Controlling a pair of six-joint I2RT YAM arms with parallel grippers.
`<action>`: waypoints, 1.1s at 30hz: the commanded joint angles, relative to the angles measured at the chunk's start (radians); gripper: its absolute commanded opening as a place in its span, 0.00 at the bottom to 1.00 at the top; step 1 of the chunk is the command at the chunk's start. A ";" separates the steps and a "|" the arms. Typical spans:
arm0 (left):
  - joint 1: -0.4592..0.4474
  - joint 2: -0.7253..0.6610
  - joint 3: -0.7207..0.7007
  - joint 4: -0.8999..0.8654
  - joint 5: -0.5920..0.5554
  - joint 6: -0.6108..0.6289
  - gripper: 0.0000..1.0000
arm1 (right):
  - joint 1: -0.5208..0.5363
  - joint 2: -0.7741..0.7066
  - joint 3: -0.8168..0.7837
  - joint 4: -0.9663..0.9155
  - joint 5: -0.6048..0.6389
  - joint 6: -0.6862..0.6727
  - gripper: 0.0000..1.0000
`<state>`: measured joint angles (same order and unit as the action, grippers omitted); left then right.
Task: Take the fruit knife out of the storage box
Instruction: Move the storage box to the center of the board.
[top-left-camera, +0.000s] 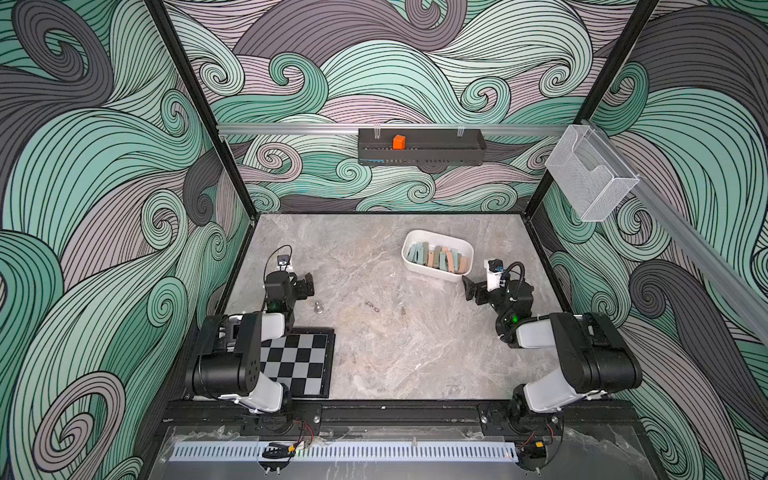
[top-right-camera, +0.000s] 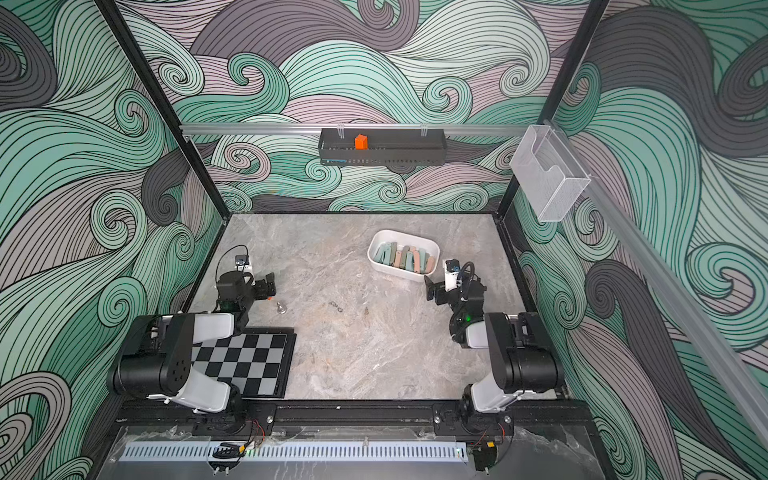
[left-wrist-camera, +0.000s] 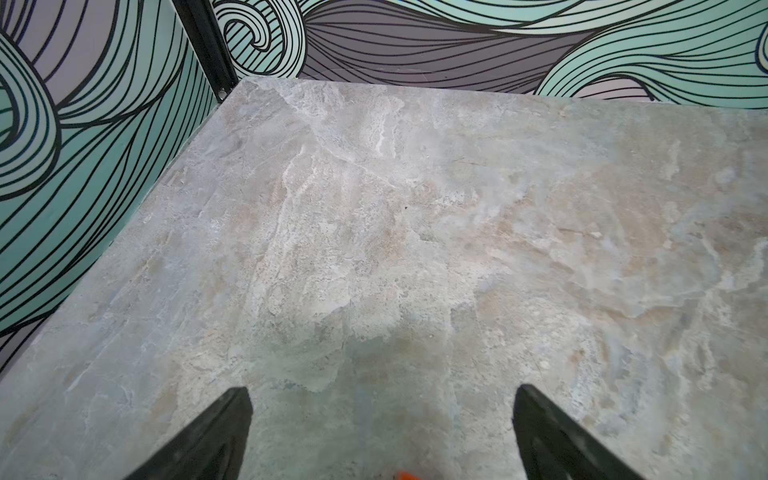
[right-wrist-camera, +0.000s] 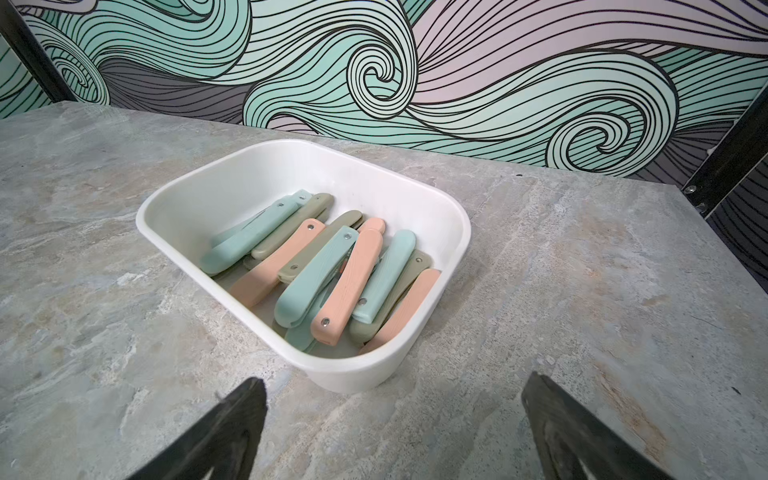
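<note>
The white storage box (top-left-camera: 415, 237) (top-right-camera: 380, 240) stands on the marble table, right of centre towards the back. Several folded fruit knives (top-left-camera: 438, 258) (top-right-camera: 404, 257) with teal, peach and olive handles lie piled inside it. In the right wrist view the box (right-wrist-camera: 249, 174) is just ahead, with a peach-handled knife (right-wrist-camera: 349, 282) on top of the pile. My right gripper (top-left-camera: 469, 286) (top-right-camera: 430, 286) (right-wrist-camera: 397, 378) stands open and empty just short of the box's near corner. My left gripper (top-left-camera: 305, 284) (top-right-camera: 268, 284) (left-wrist-camera: 380, 390) hovers open and empty over bare table at the left.
A chessboard (top-left-camera: 307, 361) lies at the front left, partly under my left arm. A small metal chess piece (top-left-camera: 318, 307) stands behind it. Small dark bits (top-left-camera: 372, 306) lie mid-table. On the back wall hangs a black tray (top-left-camera: 440, 160) holding an orange block (top-left-camera: 399, 142). A clear mesh basket (top-left-camera: 590, 178) hangs at the right.
</note>
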<state>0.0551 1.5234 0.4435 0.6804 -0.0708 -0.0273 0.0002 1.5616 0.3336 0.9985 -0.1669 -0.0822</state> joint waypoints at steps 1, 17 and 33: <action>-0.001 0.007 0.027 -0.010 -0.006 -0.005 0.99 | -0.003 0.000 0.008 0.017 -0.014 0.010 0.98; -0.002 0.007 0.027 -0.010 -0.006 -0.005 0.99 | -0.003 0.000 0.008 0.018 -0.014 0.010 0.98; -0.001 0.026 0.006 0.064 -0.003 0.005 0.99 | -0.008 0.001 0.008 0.016 -0.020 0.012 0.98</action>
<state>0.0551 1.5269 0.4435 0.6888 -0.0708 -0.0269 -0.0006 1.5620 0.3336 0.9989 -0.1680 -0.0818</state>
